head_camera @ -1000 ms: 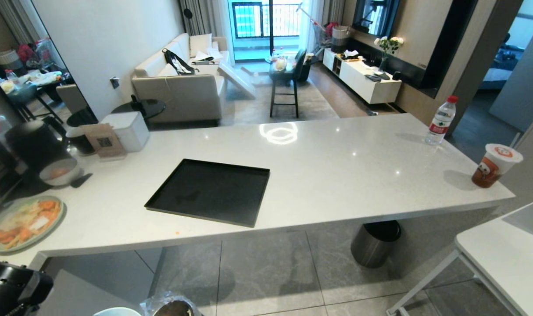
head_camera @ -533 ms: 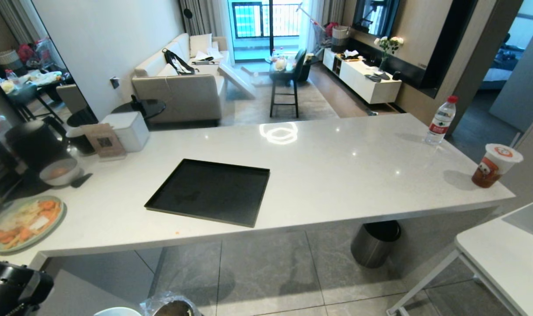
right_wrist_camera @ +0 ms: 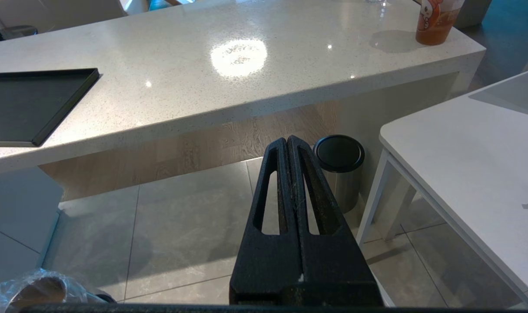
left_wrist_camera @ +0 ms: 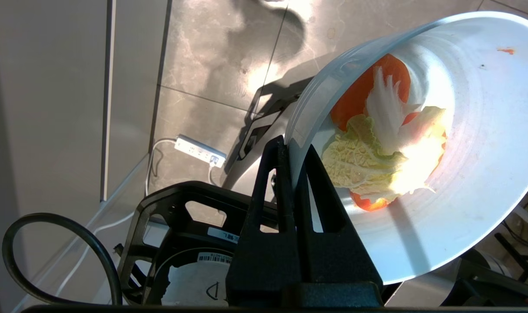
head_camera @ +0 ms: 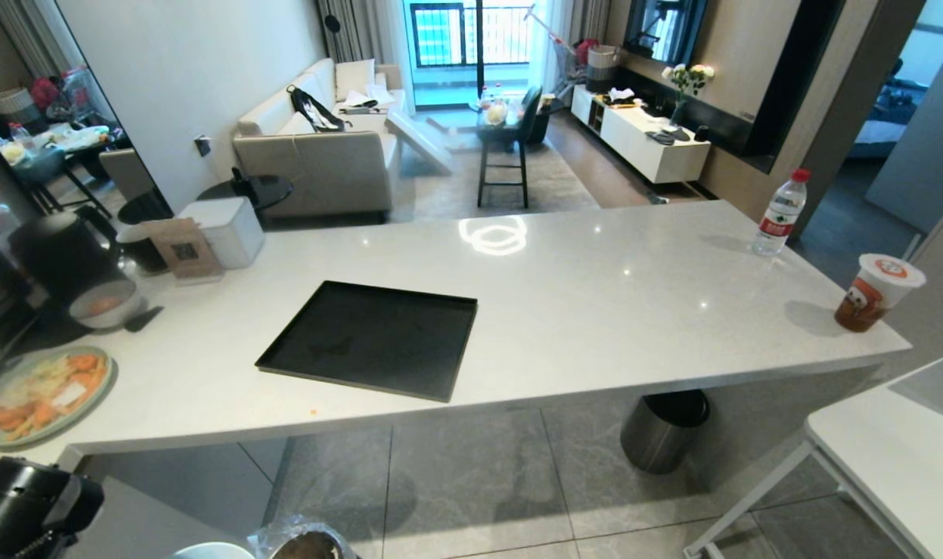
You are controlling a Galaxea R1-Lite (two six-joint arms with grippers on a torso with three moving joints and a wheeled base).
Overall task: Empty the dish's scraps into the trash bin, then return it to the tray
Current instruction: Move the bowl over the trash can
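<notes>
Comparing this moment with a second ago, I find the counter scene unchanged; only my left arm's black housing (head_camera: 29, 508) at the near left corner sits a touch higher and further in, and the dish's rim (head_camera: 211, 550) at the near edge has crept slightly to the right.

My left gripper (left_wrist_camera: 295, 150) is pinched tight on the near rim of the dish (left_wrist_camera: 472, 182), one finger inside the wall and one outside. The dish is tipped steeply on edge over the tiled floor, below and nearer than the counter, its open mouth facing sideways and its rim running on a slant. The scraps (left_wrist_camera: 385, 148), orange carrot slices under pale crinkled cabbage leaf, cling in the lower part of the bowl.

Just right of the dish rim, at the near edge of the head view, the trash bin (head_camera: 304, 542) shows only its crinkled clear liner.

Further right, the tray (head_camera: 370, 338) lies flat and bare on the white counter (head_camera: 595, 303), its long side running left to right, slightly skewed.

My right gripper (right_wrist_camera: 288, 150) hangs over the floor with its fingers pressed together on nothing, pointing toward a darker lidded bin (right_wrist_camera: 338, 167) under the counter's right end.
</notes>
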